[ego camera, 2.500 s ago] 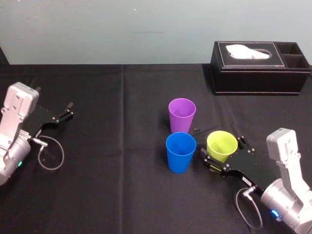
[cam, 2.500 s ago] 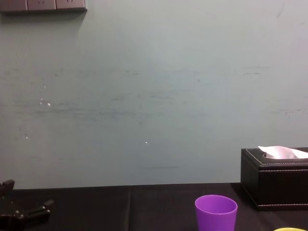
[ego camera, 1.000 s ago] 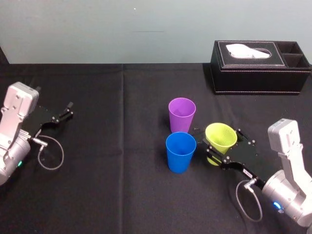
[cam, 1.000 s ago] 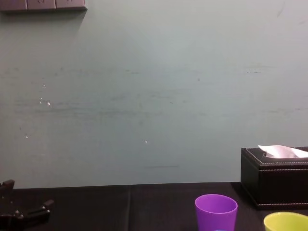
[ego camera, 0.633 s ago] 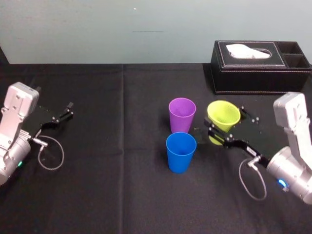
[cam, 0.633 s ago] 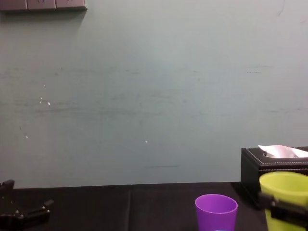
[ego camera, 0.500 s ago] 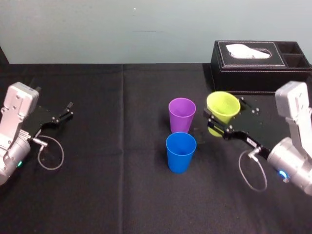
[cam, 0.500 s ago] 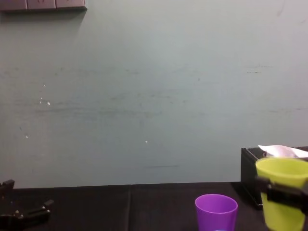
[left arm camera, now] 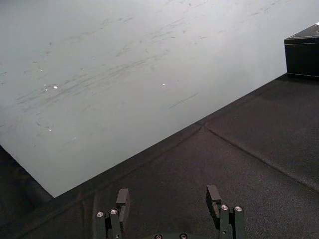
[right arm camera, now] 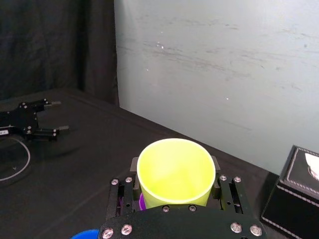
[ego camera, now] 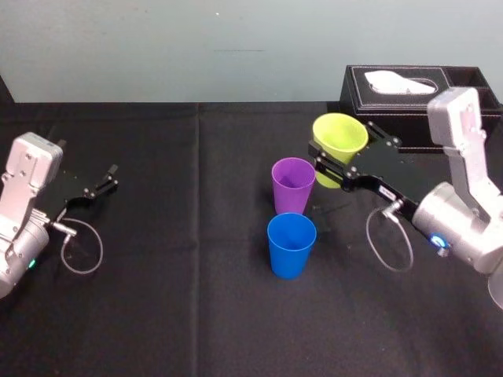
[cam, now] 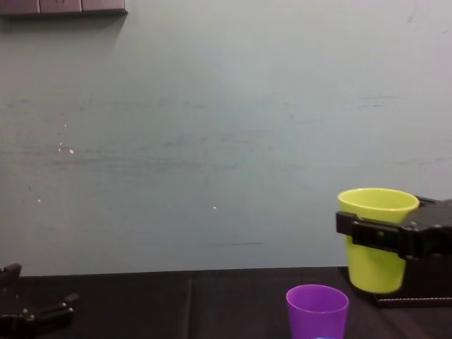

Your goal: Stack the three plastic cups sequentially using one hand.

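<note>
There are three plastic cups, smooth and tapered, all the same size, one of each colour. The yellow-green cup (ego camera: 339, 137) is in the air, mouth up, a little tilted, its base higher than the rim of the purple cup (ego camera: 293, 184) and just to the right of it. The right pincer (ego camera: 334, 166) is closed around its wall on both sides. The purple cup stands upright on the black surface (ego camera: 196, 298), and the blue cup (ego camera: 291, 243) stands just in front of it. The left pincer (left arm camera: 168, 199) rests far to the left, fingers wide apart, holding nothing. One black tissue box (ego camera: 409, 102) stands behind.
</note>
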Motion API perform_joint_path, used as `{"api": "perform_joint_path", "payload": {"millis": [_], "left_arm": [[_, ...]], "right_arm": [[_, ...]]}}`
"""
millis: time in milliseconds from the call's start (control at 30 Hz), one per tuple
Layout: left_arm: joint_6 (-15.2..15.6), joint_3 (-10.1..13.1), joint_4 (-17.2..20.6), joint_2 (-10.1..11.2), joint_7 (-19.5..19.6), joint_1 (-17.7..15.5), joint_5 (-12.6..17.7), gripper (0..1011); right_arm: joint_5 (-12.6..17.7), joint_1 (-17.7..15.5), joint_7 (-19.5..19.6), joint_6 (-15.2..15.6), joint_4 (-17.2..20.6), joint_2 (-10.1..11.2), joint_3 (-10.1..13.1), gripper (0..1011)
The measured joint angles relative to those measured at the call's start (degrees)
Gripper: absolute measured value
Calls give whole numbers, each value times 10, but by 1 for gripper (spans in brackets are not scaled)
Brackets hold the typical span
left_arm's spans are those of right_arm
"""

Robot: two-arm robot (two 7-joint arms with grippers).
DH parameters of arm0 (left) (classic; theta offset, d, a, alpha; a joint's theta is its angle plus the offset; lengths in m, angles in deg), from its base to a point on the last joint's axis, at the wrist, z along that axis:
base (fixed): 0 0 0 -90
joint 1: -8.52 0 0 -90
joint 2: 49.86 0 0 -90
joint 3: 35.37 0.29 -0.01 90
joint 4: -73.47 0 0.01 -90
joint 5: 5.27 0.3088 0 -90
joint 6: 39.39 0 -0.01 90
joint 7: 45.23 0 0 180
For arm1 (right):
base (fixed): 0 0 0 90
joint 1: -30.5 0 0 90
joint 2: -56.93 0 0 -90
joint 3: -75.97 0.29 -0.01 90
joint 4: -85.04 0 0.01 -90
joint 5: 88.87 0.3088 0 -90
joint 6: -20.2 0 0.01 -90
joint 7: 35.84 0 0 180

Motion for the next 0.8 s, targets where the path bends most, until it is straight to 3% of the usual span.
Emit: {"api": "perform_joint_path", "payload": {"millis": [433,800], "left_arm": [[0,0,0,0,0,0,0,1011],[0,0,0,0,0,0,0,1011]], "right_arm": [[1,68,-9,-2,-68,-22,-40,752],[3,103,-18,-19,-121,-39,-61,752]]}}
